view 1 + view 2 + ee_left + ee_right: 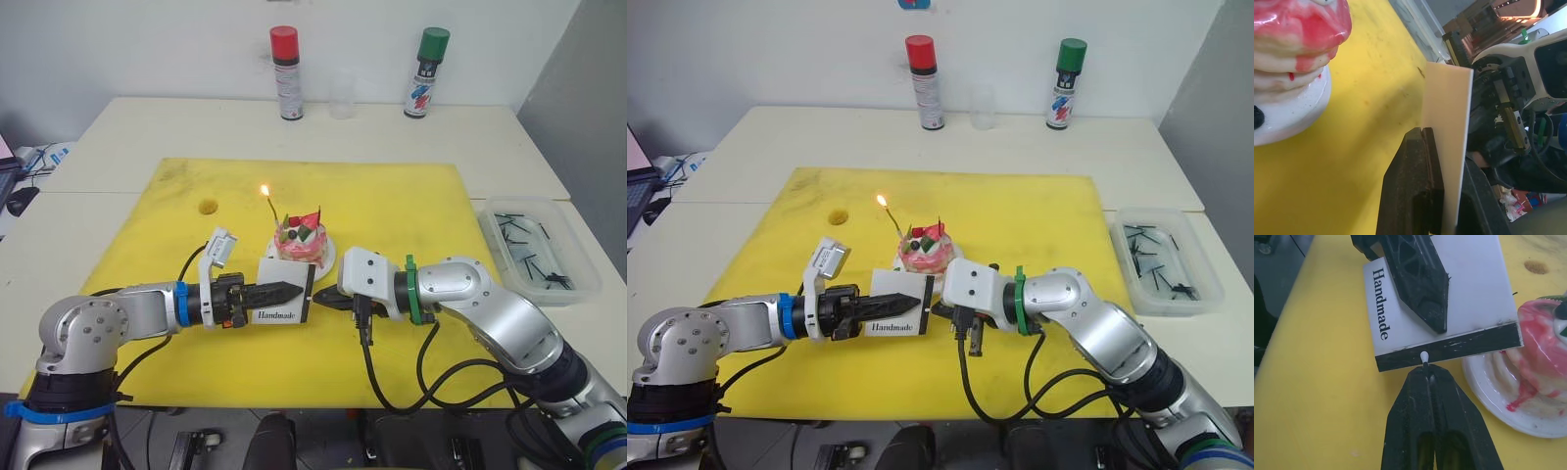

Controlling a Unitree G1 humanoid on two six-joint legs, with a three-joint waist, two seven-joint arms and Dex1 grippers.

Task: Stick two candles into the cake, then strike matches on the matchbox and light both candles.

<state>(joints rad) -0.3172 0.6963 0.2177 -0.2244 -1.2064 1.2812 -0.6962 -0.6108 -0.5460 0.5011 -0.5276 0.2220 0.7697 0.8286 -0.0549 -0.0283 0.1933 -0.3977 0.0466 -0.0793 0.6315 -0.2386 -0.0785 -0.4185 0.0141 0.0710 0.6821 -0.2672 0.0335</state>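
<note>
The right gripper (1426, 374) has its fingers pressed together on a match (1424, 358), whose white head sticks out from the tips and touches the black striking strip (1449, 350) of the matchbox (284, 291). The left gripper (284, 292) pinches this matchbox by its flat white faces and holds it upright on edge over the yellow mat (411, 211), with the strip turned toward the right gripper and the word "Handmade" facing the robot.

Just behind the matchbox stands the cake (299, 243) on its white plate (327, 257). One candle (270, 208) in it already burns with a small flame; a second thin stick rises from the cake top near it, and no flame is seen on that one.

The step in hand seems to be striking the match for the second candle. To do it well, the head should slide along the strip in one quick stroke with light steady pressure, while the left gripper keeps the box firm. The match is thin and may snap or slip in the fingers if pushed too hard. The stroke should also go away from the cake, which is very near.
</note>
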